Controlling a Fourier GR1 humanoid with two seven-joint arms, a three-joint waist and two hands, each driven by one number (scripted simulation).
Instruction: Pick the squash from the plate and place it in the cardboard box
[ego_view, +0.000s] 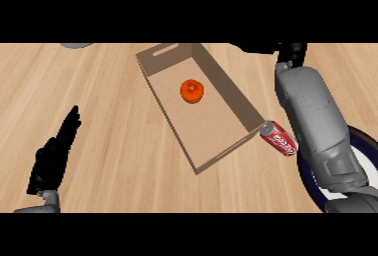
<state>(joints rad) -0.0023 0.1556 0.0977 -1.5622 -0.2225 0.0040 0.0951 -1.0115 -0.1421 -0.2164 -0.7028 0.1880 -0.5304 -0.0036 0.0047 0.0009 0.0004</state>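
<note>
While squash (192, 91) lies in cardboard box (221, 82), left robot hand (53, 156) seems open

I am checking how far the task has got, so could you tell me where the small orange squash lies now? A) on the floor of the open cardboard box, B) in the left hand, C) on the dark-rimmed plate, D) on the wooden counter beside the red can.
A: the small orange squash rests on the floor of the open cardboard box, enclosed by its walls, apart from the red can outside the box.
</note>
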